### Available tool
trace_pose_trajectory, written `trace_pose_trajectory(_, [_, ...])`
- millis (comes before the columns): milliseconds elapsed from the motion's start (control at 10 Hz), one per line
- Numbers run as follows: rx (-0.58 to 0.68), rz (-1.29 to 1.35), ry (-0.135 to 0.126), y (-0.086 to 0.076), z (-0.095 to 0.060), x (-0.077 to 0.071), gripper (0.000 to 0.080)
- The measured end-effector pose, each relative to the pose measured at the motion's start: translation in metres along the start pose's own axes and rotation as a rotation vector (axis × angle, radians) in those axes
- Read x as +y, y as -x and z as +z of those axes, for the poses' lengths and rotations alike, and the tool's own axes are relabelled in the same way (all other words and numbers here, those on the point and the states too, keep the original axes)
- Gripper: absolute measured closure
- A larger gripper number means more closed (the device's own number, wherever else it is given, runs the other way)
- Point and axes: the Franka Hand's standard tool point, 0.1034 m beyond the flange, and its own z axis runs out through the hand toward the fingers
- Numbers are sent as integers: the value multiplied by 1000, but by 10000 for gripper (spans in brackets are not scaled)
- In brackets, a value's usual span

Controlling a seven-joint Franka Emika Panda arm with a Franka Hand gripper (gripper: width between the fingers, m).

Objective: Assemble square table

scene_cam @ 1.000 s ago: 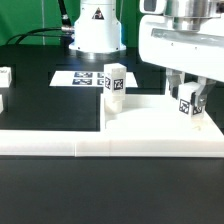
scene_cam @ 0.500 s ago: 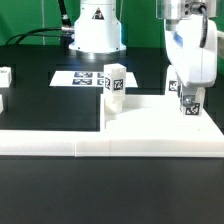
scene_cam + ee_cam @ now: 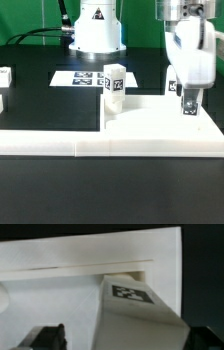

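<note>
White leg (image 3: 188, 104) stands near a corner of the panel (image 3: 150, 122), open fingers (image 3: 50, 338) straddling it; if loosely seated, lifting away could brush and tip it.

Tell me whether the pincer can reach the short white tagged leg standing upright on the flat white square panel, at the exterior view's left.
Probably yes: that leg stands alone, free above and beside. The open pincer straddles another white leg on the panel, so it must rise first.
</note>
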Motion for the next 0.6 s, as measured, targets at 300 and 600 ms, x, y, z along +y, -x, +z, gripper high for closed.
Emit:
trace_pose_trajectory(300, [8, -361, 3, 4, 2, -3, 152])
trace_pose_trajectory(600, [8, -573, 4, 1, 2, -3, 151])
